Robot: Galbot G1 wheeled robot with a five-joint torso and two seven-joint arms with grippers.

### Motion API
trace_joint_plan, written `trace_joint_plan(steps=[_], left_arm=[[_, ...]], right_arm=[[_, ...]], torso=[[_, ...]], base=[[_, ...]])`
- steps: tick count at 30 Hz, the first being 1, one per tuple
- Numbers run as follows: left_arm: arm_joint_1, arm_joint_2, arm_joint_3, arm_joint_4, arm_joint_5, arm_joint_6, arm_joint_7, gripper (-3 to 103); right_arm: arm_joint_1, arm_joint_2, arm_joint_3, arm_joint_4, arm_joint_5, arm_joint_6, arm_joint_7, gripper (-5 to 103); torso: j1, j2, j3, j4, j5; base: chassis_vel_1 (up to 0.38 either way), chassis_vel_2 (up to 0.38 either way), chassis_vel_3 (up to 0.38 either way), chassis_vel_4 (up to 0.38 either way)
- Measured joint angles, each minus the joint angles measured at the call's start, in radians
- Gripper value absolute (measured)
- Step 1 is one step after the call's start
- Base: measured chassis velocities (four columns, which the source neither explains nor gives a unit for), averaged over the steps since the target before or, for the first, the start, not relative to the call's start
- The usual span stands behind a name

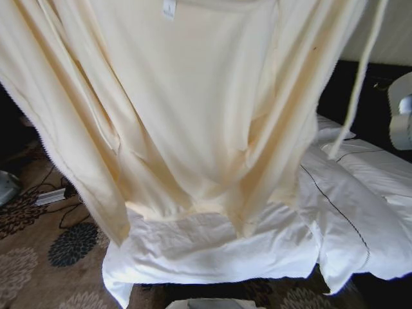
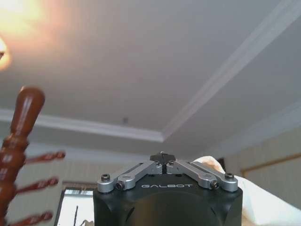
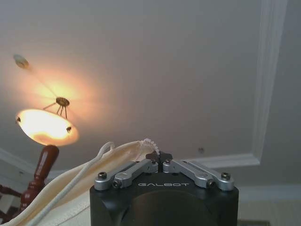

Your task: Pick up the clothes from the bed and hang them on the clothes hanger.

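thin cream shirt (image 1: 193, 129) draped | right pincer (image 3: 160, 157) clamps shirt | left pincer (image 2: 162, 158) closed, grip unclear

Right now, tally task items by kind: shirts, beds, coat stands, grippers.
shirt: 1, held up over the bed
bed: 1
coat stand: 1
grippers: 2, left gripper and right gripper, both shut on shirt fabric
Total: 5

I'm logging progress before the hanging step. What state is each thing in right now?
Shirt: lifted, hanging spread above the bed.
Bed: duvet rumpled.
Coat stand: upright, pegs bare.
Left gripper: shut on shirt.
Right gripper: shut on shirt.
Ceiling lamp: on.
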Motion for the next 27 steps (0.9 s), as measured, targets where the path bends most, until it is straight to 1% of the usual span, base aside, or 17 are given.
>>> trace_joint_plan(steps=[2,4,5,6,8,9,10,11,12,13,14,15,16,17,22,23,27], left_arm=[[0.037,-0.065,0.113,0.014,0.056,0.100,-0.014,0],[0.038,-0.108,0.203,0.026,0.098,0.152,-0.030,0],[0.038,-0.108,0.203,0.026,0.098,0.152,-0.030,0],[0.037,-0.141,0.272,0.034,0.128,0.184,-0.039,0],[0.030,-0.237,0.484,0.071,0.210,0.243,-0.060,0],[0.031,-0.261,0.531,0.089,0.236,0.252,-0.063,0],[0.037,-0.319,0.631,0.132,0.313,0.268,-0.066,0],[0.037,-0.319,0.631,0.132,0.313,0.268,-0.066,0],[0.043,-0.367,0.702,0.181,0.380,0.272,-0.066,0],[0.044,-0.379,0.721,0.196,0.398,0.273,-0.066,0],[0.048,-0.416,0.771,0.243,0.448,0.273,-0.065,0],[0.050,-0.485,0.851,0.341,0.538,0.263,-0.060,0],[0.047,-0.536,0.887,0.416,0.588,0.250,-0.060,0],[0.047,-0.536,0.887,0.416,0.588,0.250,-0.060,0],[-0.001,-0.715,0.937,0.679,0.707,0.187,-0.050,0],[-0.001,-0.715,0.937,0.679,0.707,0.187,-0.050,0],[-0.036,-0.793,0.951,0.751,0.722,0.149,-0.046,0]], right_arm=[[-0.038,0.099,-0.113,-0.067,-0.058,-0.029,0.014,0],[-0.059,0.158,-0.191,-0.117,-0.112,-0.028,0.015,0],[-0.059,0.158,-0.191,-0.117,-0.112,-0.028,0.015,0],[-0.076,0.199,-0.244,-0.158,-0.154,-0.024,0.015,0],[-0.135,0.299,-0.355,-0.275,-0.261,-0.012,0.013,0],[-0.153,0.320,-0.372,-0.301,-0.285,-0.011,0.012,0],[-0.197,0.365,-0.403,-0.360,-0.331,-0.007,0.010,0],[-0.197,0.365,-0.403,-0.360,-0.331,-0.007,0.010,0],[-0.231,0.395,-0.420,-0.404,-0.358,-0.004,0.008,0],[-0.245,0.406,-0.426,-0.423,-0.367,-0.003,0.008,0],[-0.272,0.430,-0.438,-0.463,-0.387,-0.003,0.008,0],[-0.317,0.473,-0.456,-0.555,-0.429,0.002,0.010,0],[-0.340,0.501,-0.466,-0.619,-0.462,0.003,0.010,0],[-0.340,0.501,-0.466,-0.619,-0.462,0.003,0.010,0],[-0.351,0.602,-0.487,-0.783,-0.546,-0.036,0.023,0],[-0.351,0.602,-0.487,-0.783,-0.546,-0.036,0.023,0],[-0.320,0.666,-0.498,-0.839,-0.576,-0.045,0.021,0]], torso=[[0.001,0.000,0.000,0.0000,-0.0003],[0.001,0.000,0.000,0.0001,-0.0001],[0.001,0.000,0.000,0.0001,-0.0001],[0.001,0.000,0.000,0.0004,-0.0002],[0.001,0.000,0.000,0.0005,-0.0004],[0.001,0.000,0.001,0.0003,-0.0002],[0.001,0.000,0.001,-0.0003,-0.0003],[0.001,0.000,0.001,-0.0003,-0.0003],[0.001,0.000,0.000,-0.0004,-0.0003],[0.001,0.000,0.000,-0.0004,-0.0002],[0.001,0.000,0.001,-0.0006,0.0000],[0.001,0.000,0.000,-0.0004,-0.0002],[0.001,-0.001,0.000,-0.0003,-0.0002],[0.001,-0.001,0.000,-0.0003,-0.0002],[0.001,-0.001,0.000,-0.0006,-0.0001],[0.001,-0.001,0.000,-0.0006,-0.0001],[0.000,0.000,0.000,-0.0002,-0.0003]], base=[[0.000,0.000,0.000,0.000],[0.000,0.000,0.000,0.000],[0.000,0.000,0.000,0.000],[0.000,0.000,0.000,0.000],[0.000,0.000,0.000,0.000],[0.000,0.000,0.000,0.000],[0.000,0.000,0.000,0.000],[0.000,0.000,0.000,0.000],[0.000,0.000,0.000,0.000],[0.000,0.000,0.000,0.000],[0.000,0.000,0.000,0.000],[0.000,0.000,0.000,0.000],[0.000,0.000,0.000,0.000],[0.000,0.000,0.000,0.000],[0.000,0.000,0.000,0.000],[0.000,0.000,0.000,0.000],[0.000,0.000,0.000,0.000]])
